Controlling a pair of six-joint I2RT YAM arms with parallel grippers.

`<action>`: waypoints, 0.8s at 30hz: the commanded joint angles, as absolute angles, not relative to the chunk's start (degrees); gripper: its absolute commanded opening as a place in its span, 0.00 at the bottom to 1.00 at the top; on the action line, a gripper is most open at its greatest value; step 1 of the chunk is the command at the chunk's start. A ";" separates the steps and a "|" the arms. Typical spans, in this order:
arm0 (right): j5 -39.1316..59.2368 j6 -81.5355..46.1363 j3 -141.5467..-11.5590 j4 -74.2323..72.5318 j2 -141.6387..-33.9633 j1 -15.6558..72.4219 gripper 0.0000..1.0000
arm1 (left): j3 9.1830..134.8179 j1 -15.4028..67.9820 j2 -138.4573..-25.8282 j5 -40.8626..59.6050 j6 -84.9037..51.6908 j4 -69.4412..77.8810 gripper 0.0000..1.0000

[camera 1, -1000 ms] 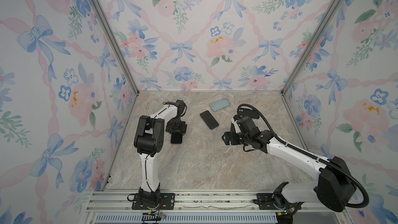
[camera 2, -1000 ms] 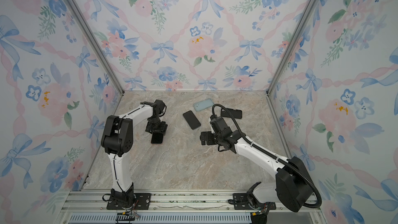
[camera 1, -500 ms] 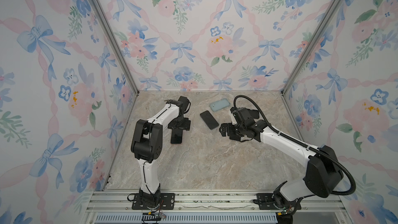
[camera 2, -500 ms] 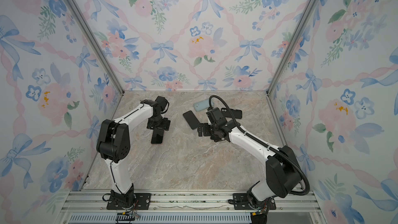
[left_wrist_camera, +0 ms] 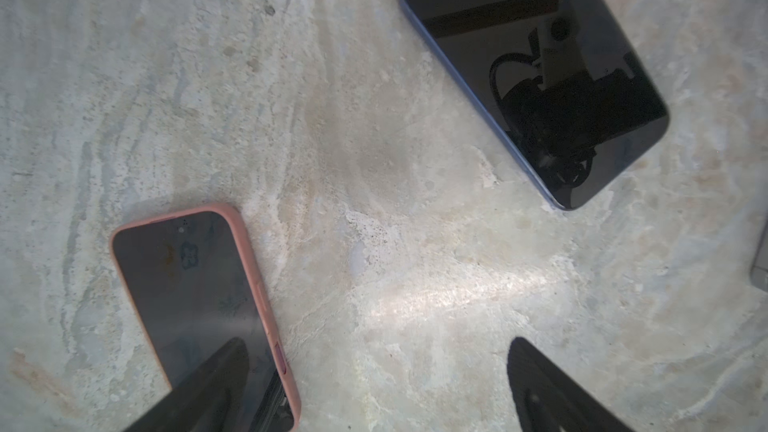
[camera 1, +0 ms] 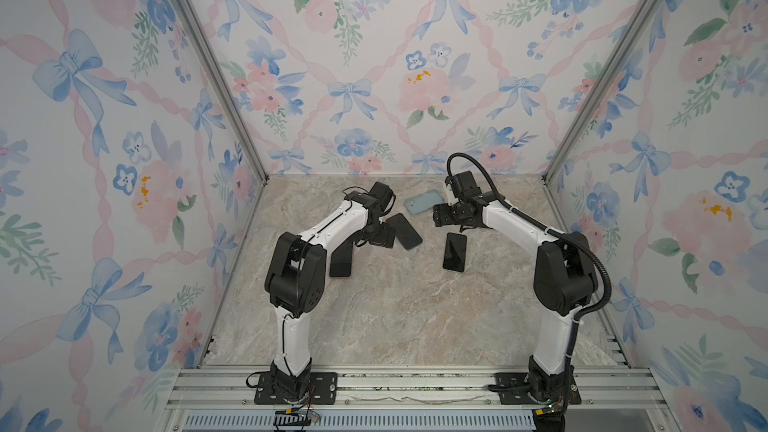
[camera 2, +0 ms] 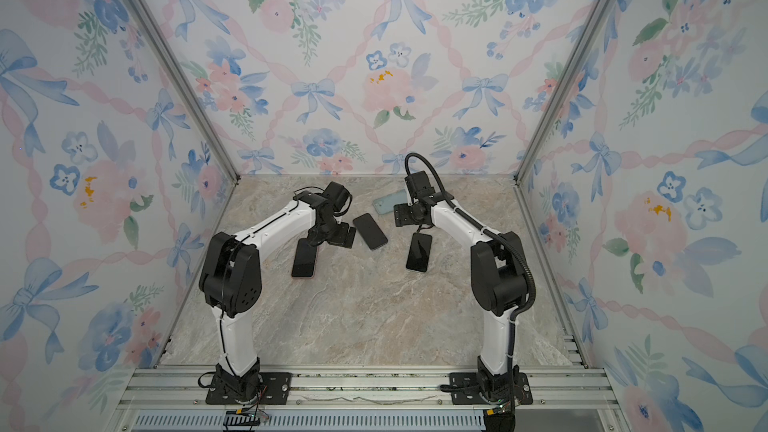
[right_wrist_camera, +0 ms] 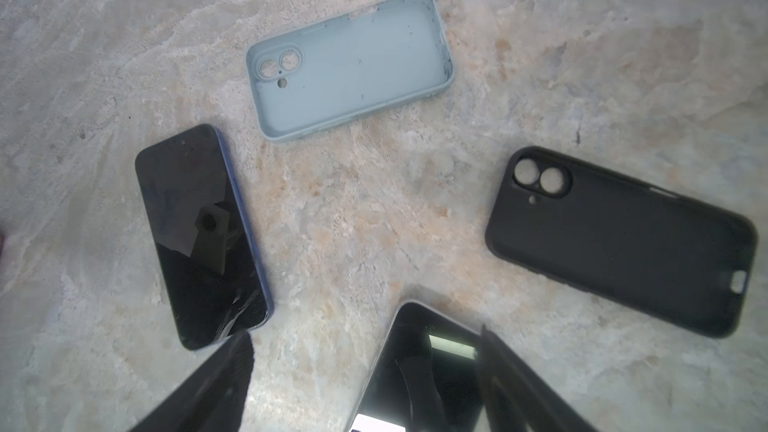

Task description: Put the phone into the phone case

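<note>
Blue-edged phone (right_wrist_camera: 203,238) likely rigid, slick glass; pinch long edges. Pale-blue case (right_wrist_camera: 349,64) likely soft. Left gripper (left_wrist_camera: 376,344), right gripper (right_wrist_camera: 365,336) spread, empty.

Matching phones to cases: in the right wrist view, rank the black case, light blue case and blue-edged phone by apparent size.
Largest: black rubbery phone case.
Then: light blue empty phone case and blue-edged black-screened phone, too alike to rank.

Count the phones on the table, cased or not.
3. A pink-cased phone on the left, a blue-edged phone in the middle, and a third phone on the right, all lying flat. The arms could hide more.
</note>
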State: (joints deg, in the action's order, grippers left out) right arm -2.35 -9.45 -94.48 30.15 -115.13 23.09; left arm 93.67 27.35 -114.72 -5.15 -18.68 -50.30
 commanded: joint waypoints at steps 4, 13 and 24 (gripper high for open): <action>-2.79 -0.68 -105.96 34.91 -124.27 20.71 0.82 | 95.78 27.60 -117.96 -1.84 -18.72 -47.83 0.98; -2.03 -3.01 -129.78 44.37 -140.98 16.90 0.71 | 100.72 27.51 -122.49 4.76 -20.43 -47.02 0.96; 4.80 -10.79 -142.27 42.74 -151.72 13.61 0.54 | 103.53 27.08 -125.66 6.99 -20.74 -47.13 0.96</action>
State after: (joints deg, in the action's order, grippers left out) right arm 1.78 -7.70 -140.33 42.81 -150.08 14.44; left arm 101.89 27.42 -125.25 5.69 -20.05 -46.35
